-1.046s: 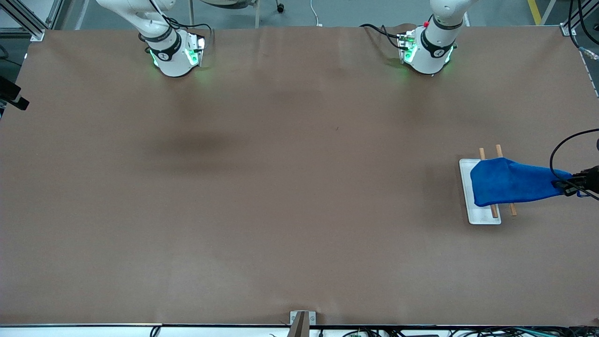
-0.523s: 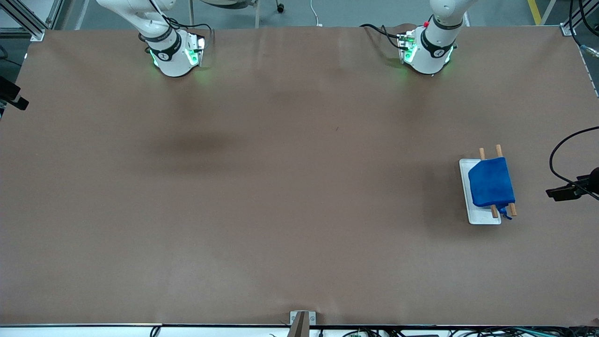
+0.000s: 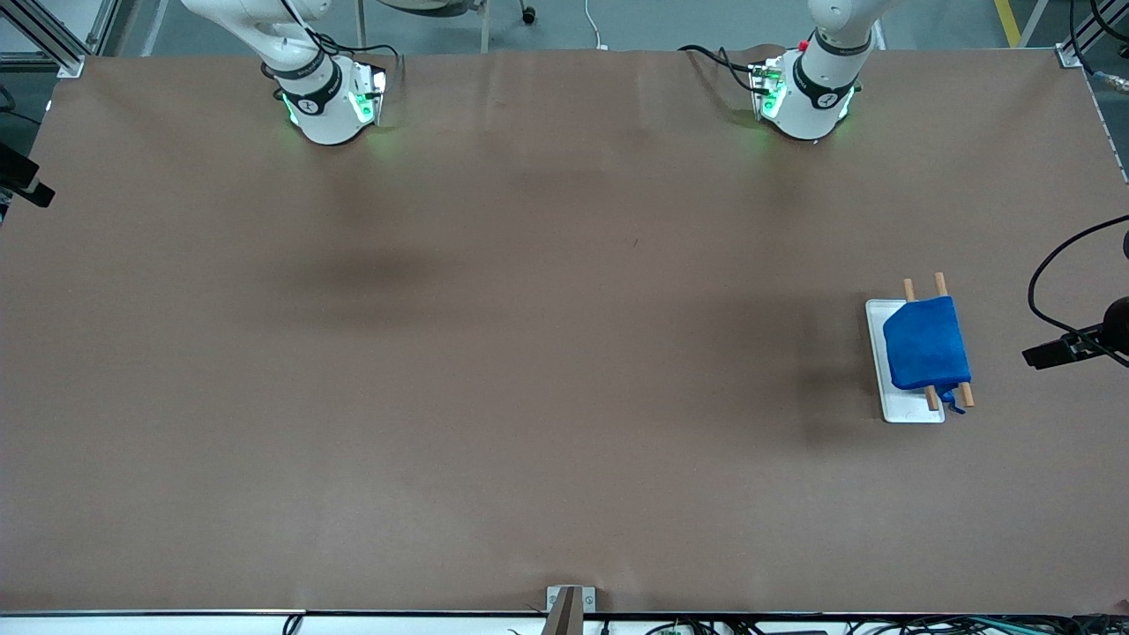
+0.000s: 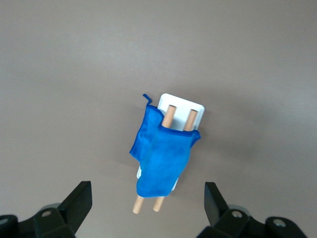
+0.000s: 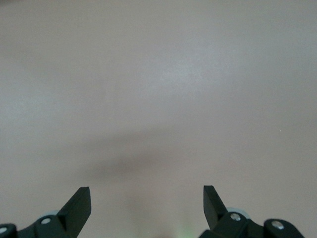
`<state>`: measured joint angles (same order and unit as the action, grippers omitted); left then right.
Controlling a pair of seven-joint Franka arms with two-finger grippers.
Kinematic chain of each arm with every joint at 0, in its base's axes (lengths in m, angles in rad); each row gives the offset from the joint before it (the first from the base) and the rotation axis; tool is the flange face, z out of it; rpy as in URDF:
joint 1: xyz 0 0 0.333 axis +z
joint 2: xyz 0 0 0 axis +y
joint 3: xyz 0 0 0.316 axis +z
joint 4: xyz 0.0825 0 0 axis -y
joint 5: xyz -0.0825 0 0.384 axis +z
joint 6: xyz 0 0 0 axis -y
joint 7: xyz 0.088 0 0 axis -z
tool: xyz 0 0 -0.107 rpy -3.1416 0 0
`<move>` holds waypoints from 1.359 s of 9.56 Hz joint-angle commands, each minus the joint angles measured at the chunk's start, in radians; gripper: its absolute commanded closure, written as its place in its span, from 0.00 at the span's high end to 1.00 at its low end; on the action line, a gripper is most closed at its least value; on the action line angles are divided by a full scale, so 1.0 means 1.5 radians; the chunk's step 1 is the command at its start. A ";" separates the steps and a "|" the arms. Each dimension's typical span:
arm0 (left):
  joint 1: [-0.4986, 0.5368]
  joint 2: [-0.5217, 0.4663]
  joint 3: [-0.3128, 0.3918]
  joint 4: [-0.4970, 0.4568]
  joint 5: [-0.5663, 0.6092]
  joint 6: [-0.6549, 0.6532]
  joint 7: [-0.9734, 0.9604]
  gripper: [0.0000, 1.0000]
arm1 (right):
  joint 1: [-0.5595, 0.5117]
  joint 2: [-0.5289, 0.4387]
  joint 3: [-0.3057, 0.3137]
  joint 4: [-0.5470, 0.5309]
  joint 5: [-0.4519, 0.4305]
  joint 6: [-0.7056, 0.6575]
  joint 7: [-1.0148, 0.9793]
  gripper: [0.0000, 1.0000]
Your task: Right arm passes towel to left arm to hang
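Observation:
The bright-blue towel [image 3: 924, 344] hangs draped over two wooden rods [image 3: 940, 284] of a small rack with a white base [image 3: 880, 353], at the left arm's end of the table. The left wrist view shows the towel [image 4: 162, 158] folded across the rods [image 4: 168, 116], its corner loop sticking out at one side. My left gripper [image 3: 1050, 354] hovers over the table's end beside the rack, open and holding nothing; its fingers [image 4: 79, 198] stand wide apart. My right gripper [image 5: 147, 198] is open over bare brown table and shows only partly at the front view's left edge.
A black cable [image 3: 1054, 265] loops by the left gripper at the table's end. The right arm's base [image 3: 328, 106] and the left arm's base [image 3: 807, 101] stand along the table's back edge. A metal bracket [image 3: 569, 604] sits at the table's front edge.
The left gripper has opened and let go of the towel's end, which fell to hang over the rods. The gripper has drawn back a little from the rack. The right arm has not moved.

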<state>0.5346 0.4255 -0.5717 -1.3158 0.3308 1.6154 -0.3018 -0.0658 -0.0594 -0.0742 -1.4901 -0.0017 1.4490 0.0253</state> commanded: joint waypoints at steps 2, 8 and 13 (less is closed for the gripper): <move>0.004 -0.085 -0.039 -0.015 -0.041 -0.032 -0.001 1.00 | -0.011 0.004 0.009 0.010 -0.005 -0.009 -0.001 1.00; -0.001 -0.188 -0.078 -0.021 -0.101 -0.082 0.003 1.00 | -0.011 0.004 0.009 0.009 -0.005 -0.009 -0.005 1.00; -0.280 -0.308 0.215 -0.142 -0.183 -0.079 0.003 1.00 | -0.012 0.004 0.009 0.009 -0.005 -0.012 -0.005 1.00</move>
<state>0.1664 0.0136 -0.3063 -1.4271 0.0770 1.4862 -0.3018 -0.0667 -0.0581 -0.0745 -1.4901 -0.0017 1.4432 0.0253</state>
